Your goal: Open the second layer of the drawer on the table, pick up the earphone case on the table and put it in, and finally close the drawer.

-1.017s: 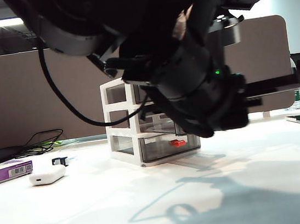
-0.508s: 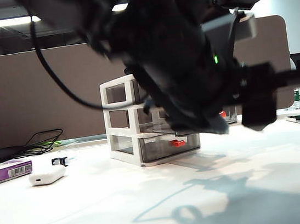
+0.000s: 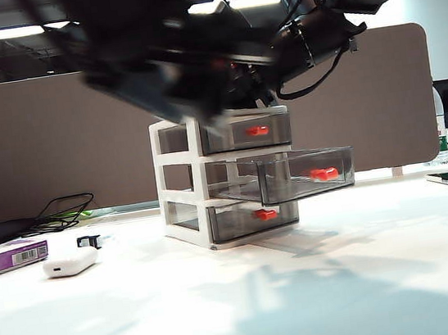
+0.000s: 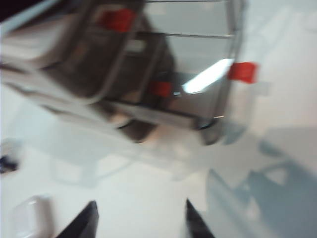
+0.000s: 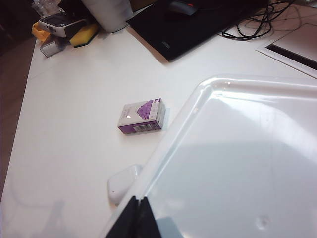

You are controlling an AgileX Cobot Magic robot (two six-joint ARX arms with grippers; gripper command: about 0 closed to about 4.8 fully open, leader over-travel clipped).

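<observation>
Second layer (image 3: 291,175) is out, earphone case (image 3: 70,262) next

Left gripper (image 4: 141,218) spread and empty; right gripper (image 5: 137,218) pressed together over the cabinet, case at its 11 o'clock.

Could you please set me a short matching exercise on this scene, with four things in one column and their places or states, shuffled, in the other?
Things:
1. second layer
2. earphone case
3. left gripper
4. right gripper

States:
A. shut, resting on top of the drawer, which is the cabinet
B. pulled out, nothing in it
C. open, holding nothing, in the air above the table
D. lying on the table, beside the white-and-purple box

Pairs: 1-B, 2-D, 3-C, 4-A
</observation>
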